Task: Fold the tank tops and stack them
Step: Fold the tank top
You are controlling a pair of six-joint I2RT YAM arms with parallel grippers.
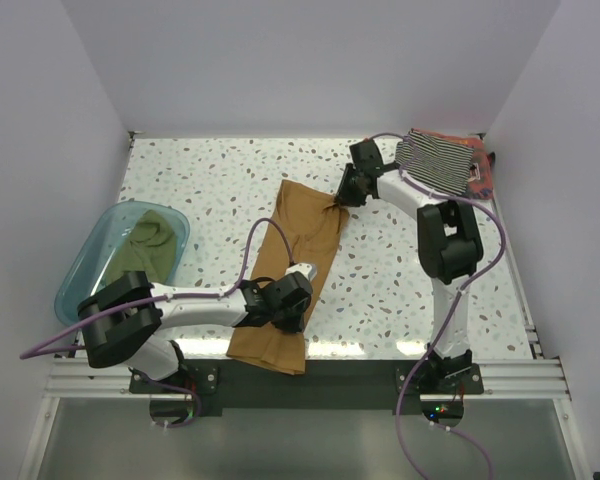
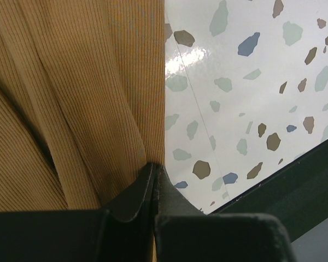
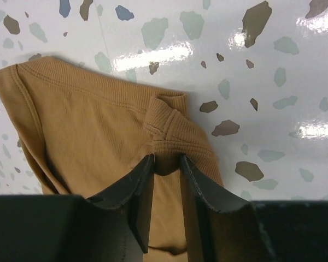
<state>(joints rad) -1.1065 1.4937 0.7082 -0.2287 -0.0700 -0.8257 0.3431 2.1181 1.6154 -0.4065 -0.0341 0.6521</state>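
Observation:
The tan-brown tank top (image 1: 292, 270) lies lengthwise down the middle of the table, its near end hanging over the front edge. My left gripper (image 1: 280, 300) is shut on its right edge near the front, and the wrist view shows ribbed cloth (image 2: 71, 98) pinched at the fingertips (image 2: 147, 183). My right gripper (image 1: 342, 198) is opening around a bunched fold at the far right corner of the tan top (image 3: 98, 136). The olive green top (image 1: 145, 245) lies in the teal tub (image 1: 95, 260). The striped top (image 1: 440, 160) lies on the reddish one (image 1: 487, 170) at the back right.
The speckled table (image 1: 400, 270) ends at a dark front rail (image 1: 380, 370), seen also in the left wrist view (image 2: 295, 185). White walls enclose the left, back and right sides.

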